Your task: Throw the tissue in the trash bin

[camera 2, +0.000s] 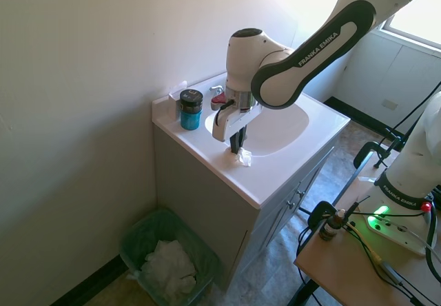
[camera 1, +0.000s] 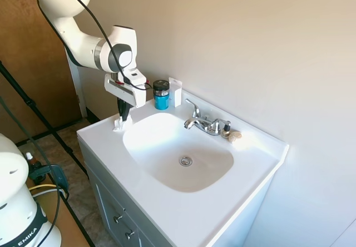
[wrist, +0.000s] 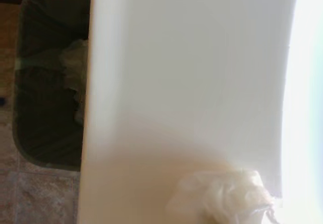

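Second exterior view: the dark two-finger pincer [camera 2: 238, 147] grips the small crumpled white paper tissue [camera 2: 244, 158] at the white vanity tabletop's [camera 2: 275, 178] edge. The green mesh trash bin [camera 2: 138, 230] waits on the floor below that edge, likely the drop target.

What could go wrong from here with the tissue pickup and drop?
1. The small crumpled white tissue sits under the gripper on the white vanity counter near its front edge; a weak pinch could knock it to the floor.
2. The green trash bin stands low beside the cabinet, against the wall; releasing too early could miss it.
3. The blue jar with a black lid stands close and might get bumped.
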You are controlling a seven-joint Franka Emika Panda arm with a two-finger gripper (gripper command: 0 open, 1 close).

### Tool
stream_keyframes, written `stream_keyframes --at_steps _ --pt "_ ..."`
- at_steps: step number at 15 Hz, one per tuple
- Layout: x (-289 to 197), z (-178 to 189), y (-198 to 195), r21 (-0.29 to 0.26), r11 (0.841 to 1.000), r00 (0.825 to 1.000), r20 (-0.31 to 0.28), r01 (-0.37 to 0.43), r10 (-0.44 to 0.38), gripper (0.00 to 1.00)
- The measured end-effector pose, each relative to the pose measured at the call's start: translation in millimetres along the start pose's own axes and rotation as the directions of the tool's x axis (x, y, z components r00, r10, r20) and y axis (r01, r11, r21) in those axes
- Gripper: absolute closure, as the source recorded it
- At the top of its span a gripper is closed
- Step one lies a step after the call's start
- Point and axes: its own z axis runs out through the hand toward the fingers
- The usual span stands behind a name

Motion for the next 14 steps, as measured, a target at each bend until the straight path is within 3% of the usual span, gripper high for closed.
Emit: stream_keyframes --at_steps 6,12,13,14 --pt "-68.3 -38.3 -72.9 0.002 0.997 0.994 -0.08 0.077 -0.077 1.0" --pt "-124.3 12.0 -177.0 -0.034 0.988 0.983 -0.097 0.153 -0.155 1.0" --pt "-126.8 20.8 -188.1 -0.043 0.987 0.983 -0.095 0.154 -0.158 0.0" --pt "-124.8 28.9 -195.7 -0.054 0.987 0.983 -0.095 0.15 -0.155 0.0"
